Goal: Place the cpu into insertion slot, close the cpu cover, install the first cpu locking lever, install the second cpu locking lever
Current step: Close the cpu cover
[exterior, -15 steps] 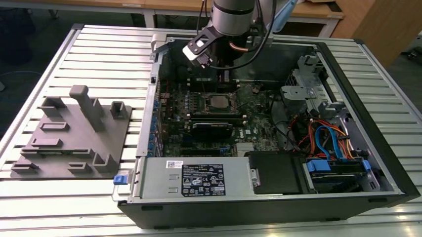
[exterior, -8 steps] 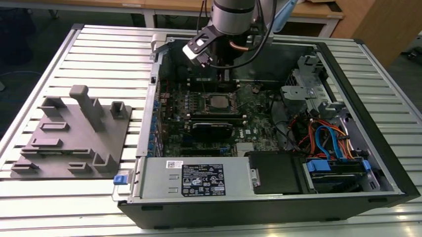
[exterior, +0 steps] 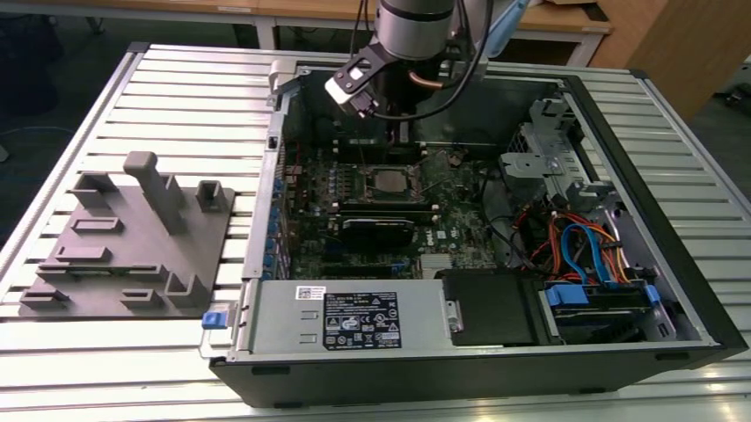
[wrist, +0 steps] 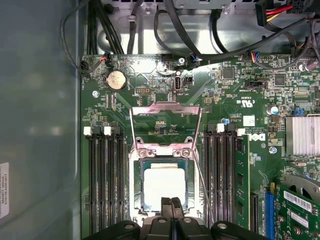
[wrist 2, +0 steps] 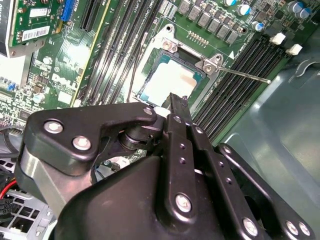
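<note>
Your gripper (wrist: 171, 201) sits closest to the lens, fingers (wrist: 166, 209) pressed together and holding nothing, just over the insertion slot's edge. The computer case (exterior: 493, 374) lies open on the counter (exterior: 176, 79), toward the exterior view's right, with the green motherboard (wrist: 235, 100) inside. The insertion slot (wrist: 137, 195) already holds the cpu (wrist: 164, 185), seated flat, so step one looks done. The cpu cover (wrist: 165, 111) stands flipped back, not closed. A locking lever (wrist 2: 245, 74) hangs free. Three steps remain, by my reading.

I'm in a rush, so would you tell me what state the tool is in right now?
The tool is closed and holds nothing, right by the edge of the chip.
</note>
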Available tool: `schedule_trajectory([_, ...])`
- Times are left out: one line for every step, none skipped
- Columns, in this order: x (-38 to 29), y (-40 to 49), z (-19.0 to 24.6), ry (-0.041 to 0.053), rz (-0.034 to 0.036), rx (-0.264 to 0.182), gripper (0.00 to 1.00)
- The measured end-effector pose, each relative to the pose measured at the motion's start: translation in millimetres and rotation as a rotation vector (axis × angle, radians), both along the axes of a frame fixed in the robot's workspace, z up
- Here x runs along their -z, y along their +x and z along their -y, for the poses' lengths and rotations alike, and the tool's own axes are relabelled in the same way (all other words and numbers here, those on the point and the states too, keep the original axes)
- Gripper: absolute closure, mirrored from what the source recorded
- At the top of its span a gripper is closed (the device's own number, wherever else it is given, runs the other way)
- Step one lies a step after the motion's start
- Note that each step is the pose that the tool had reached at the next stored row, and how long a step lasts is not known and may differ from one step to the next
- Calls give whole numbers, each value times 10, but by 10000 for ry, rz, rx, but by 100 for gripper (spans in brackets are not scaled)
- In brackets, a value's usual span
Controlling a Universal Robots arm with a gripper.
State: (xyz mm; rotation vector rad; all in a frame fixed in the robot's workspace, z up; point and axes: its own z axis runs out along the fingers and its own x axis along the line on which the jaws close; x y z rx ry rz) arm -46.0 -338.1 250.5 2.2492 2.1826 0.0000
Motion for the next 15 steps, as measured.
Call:
schedule_trajectory([-4,0,0,-1,0,0,90])
schedule_trajectory([-7,0,0,1,0,0,90])
schedule_trajectory([-10,0,0,1,0,0,90])
schedule_trajectory([-11,0,0,2,1,0,90])
schedule_trajectory([-13,0,0,2,1,0,90])
schedule_trajectory([-16,0,0,0,0,0,90])
schedule_trajectory([-17,0,0,1,1,0,90])
schedule_trajectory([-18,0,0,1,1,0,90])
schedule_trajectory([-21,0,0,1,0,0,90])
schedule_trajectory([-24,0,0,-2,-2,0,90])
schedule_trajectory([-29,0,0,-3,-2,0,90])
schedule_trajectory([-31,0,0,0,0,0,90])
schedule_trajectory([-34,0,0,0,0,0,90])
schedule_trajectory([-36,0,0,2,1,0,90])
schedule_trajectory([-36,0,0,3,2,0,90])
